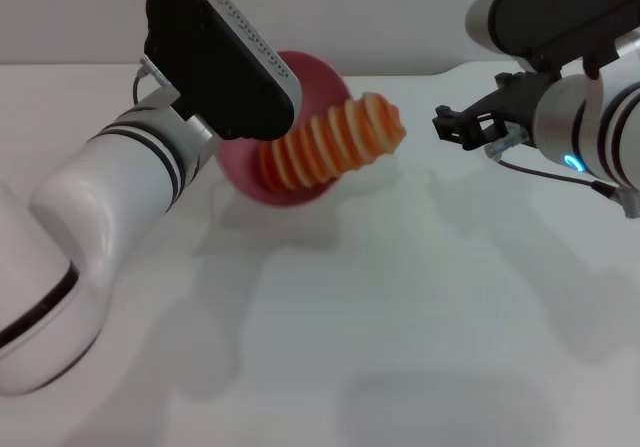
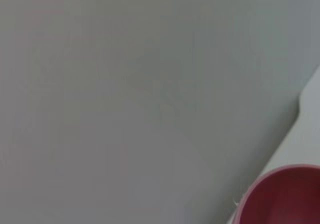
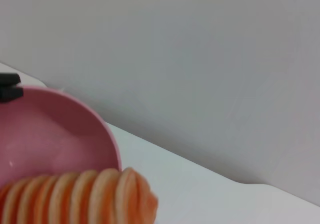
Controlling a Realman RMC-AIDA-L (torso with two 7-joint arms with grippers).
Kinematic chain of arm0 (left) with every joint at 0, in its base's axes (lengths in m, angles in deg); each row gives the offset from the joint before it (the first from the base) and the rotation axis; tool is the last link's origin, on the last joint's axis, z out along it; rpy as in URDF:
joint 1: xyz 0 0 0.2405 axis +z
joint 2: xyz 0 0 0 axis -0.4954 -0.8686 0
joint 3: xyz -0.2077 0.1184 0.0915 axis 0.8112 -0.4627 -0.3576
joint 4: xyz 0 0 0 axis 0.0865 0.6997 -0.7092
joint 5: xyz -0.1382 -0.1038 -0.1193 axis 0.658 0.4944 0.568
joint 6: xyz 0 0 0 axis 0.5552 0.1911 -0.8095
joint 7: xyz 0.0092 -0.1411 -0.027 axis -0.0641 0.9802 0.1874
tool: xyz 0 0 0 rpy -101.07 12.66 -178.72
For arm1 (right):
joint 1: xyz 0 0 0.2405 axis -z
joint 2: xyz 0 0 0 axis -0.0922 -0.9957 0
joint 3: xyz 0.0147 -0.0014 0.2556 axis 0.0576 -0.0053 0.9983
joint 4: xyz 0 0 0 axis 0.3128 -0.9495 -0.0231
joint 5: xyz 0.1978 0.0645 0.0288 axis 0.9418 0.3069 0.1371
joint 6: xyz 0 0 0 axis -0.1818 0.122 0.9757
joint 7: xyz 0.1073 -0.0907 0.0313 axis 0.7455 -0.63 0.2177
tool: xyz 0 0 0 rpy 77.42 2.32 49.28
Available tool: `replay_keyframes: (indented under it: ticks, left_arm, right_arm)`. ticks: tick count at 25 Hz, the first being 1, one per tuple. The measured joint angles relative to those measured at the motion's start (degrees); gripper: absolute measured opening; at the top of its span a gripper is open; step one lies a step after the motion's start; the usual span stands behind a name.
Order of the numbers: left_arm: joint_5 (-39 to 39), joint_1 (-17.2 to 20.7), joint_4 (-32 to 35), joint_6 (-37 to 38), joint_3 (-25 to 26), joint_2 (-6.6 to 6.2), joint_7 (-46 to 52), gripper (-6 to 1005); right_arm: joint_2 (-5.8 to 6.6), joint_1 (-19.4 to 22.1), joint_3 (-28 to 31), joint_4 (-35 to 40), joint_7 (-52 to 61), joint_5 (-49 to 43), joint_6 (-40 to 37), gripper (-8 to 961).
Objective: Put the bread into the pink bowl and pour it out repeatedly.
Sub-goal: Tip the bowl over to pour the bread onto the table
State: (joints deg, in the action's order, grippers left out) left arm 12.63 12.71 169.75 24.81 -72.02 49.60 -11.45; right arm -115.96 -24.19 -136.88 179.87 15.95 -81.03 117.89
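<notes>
The pink bowl (image 1: 300, 127) is seen tipped on its side above the white desk (image 1: 420, 317), its mouth turned toward the robot's right, and it is carried at the end of the left arm, whose wrist housing hides most of the near rim. The left gripper (image 1: 205, 117) is covered by that housing, but its jaws are closed on the bowl, which is held by them. The bread (image 1: 335, 142) is lying half in and half out of the bowl, its inner end resting against the lower wall and its rounded outer end projecting past the rim toward the right arm. This pose is judged to belong to the pouring step: the bowl is angled so that the loaf can slide out onto the desk, and it has not yet cleared the rim. The right gripper (image 1: 452, 125) is held near the loaf's free end but apart from it, with nothing between its jaws, which appear widely parted, probably so that the loaf can be taken up once it has dropped.
</notes>
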Motion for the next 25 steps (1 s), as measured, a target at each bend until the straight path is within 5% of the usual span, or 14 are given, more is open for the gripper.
replay_keyframes:
  ticks: [14,19,25]
  left_arm:
    - [-24.8,2.4,0.2,-1.1,-7.1,-0.05,16.6,34]
    - [-40.7,2.8,-2.3,-5.7,-12.1,-0.08,29.5,34]
    - [-49.2,3.0,-3.9,-9.2,-15.1,-0.13,36.6,34]
  right_arm:
    - [0.1,0.1,0.0,-0.6,0.0,0.0,-0.1,717]
    - [0.09,0.1,-0.2,-0.8,0.0,0.0,-0.1,717]
    - [0.09,0.1,-0.3,-1.1,0.0,0.0,0.1,717]
